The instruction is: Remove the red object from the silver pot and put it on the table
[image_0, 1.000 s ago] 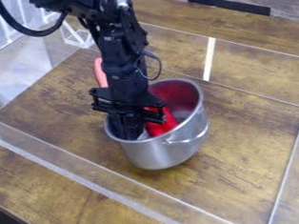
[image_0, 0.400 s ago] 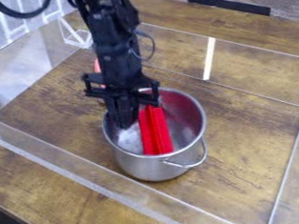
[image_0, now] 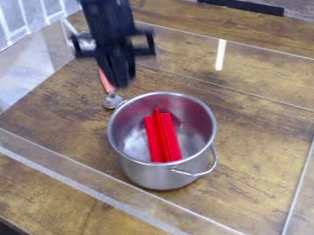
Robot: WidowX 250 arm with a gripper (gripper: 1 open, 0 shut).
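The red object (image_0: 162, 135) is a bright red bar lying inside the silver pot (image_0: 147, 172), running from the far side toward the near side. The pot stands on the wooden table (image_0: 252, 94), its loop handle facing the front right. My gripper (image_0: 120, 80) hangs above the table just behind and left of the pot's rim. It points down, its fingers are shut, and the red bar is not in them. A pink-handled utensil (image_0: 106, 68) with a metal end lies right behind the gripper, partly hidden by it.
Clear acrylic walls (image_0: 69, 165) border the table on the near and left sides. A clear upright panel (image_0: 221, 60) stands behind the pot. Wooden planks stretch to the right of the pot and in front of it.
The gripper has risen out of the pot and moved up and left in the picture. The red bar, first leaning against the fingers, now lies in the pot alone.
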